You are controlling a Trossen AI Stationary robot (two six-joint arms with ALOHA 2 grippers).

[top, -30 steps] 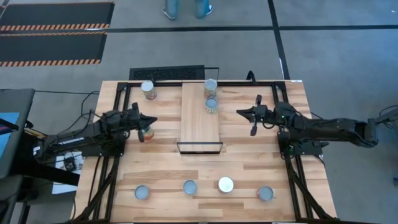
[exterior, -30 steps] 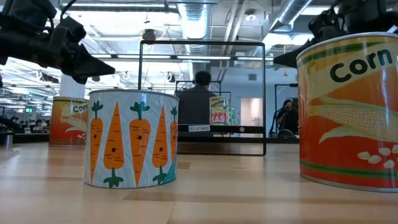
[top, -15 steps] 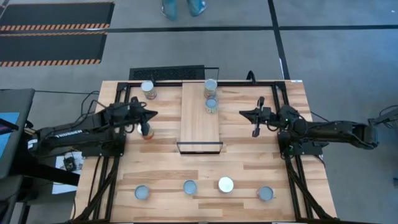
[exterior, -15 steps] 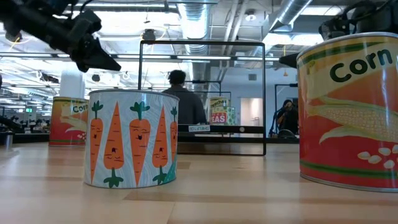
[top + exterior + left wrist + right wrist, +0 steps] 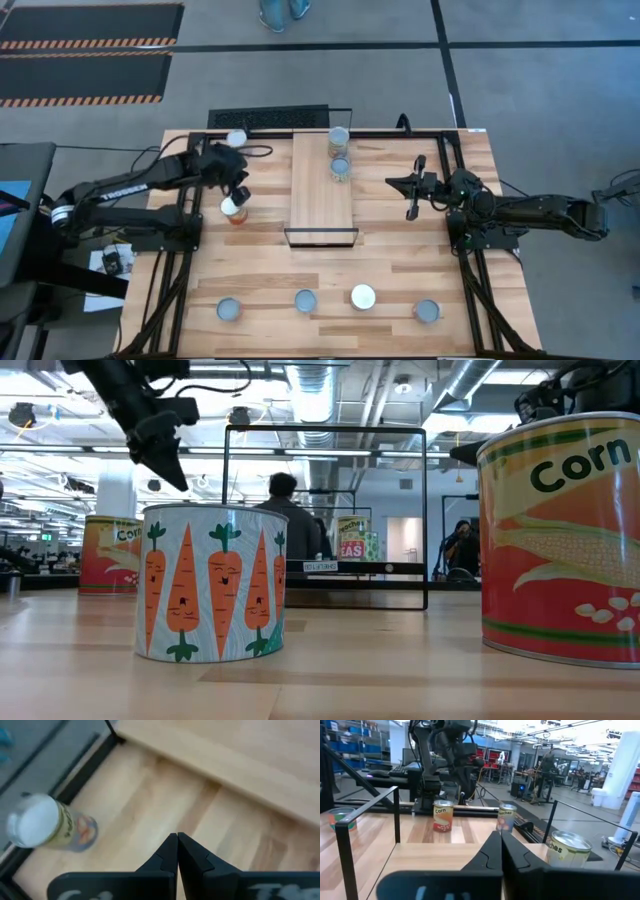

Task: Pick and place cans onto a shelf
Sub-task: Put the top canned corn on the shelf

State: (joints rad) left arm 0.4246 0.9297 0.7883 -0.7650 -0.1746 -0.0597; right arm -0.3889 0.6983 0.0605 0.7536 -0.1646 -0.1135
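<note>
The shelf (image 5: 322,185) is a light-wood plank on a black frame in the middle of the table. Two cans (image 5: 339,138) (image 5: 340,168) stand on its far end. My left gripper (image 5: 240,190) is shut and slants down, high above the table, just over an orange-labelled can (image 5: 231,209) left of the shelf. A white-topped can (image 5: 237,139) (image 5: 42,822) stands at the far left. Right of the shelf my right gripper (image 5: 392,182) is shut and level, pointing at the shelf. Several cans (image 5: 305,300) stand along the near edge.
In the low view a carrot can (image 5: 210,582) and a corn can (image 5: 565,535) stand close by. The black shelf frame (image 5: 395,815) rises at the plank's end. People stand in the room beyond the table. Bare wood lies between the shelf and the near row.
My left gripper has tipped from nearly level to slanting steeply down, and has drawn a little toward the table's far edge, staying shut. No can has moved.
</note>
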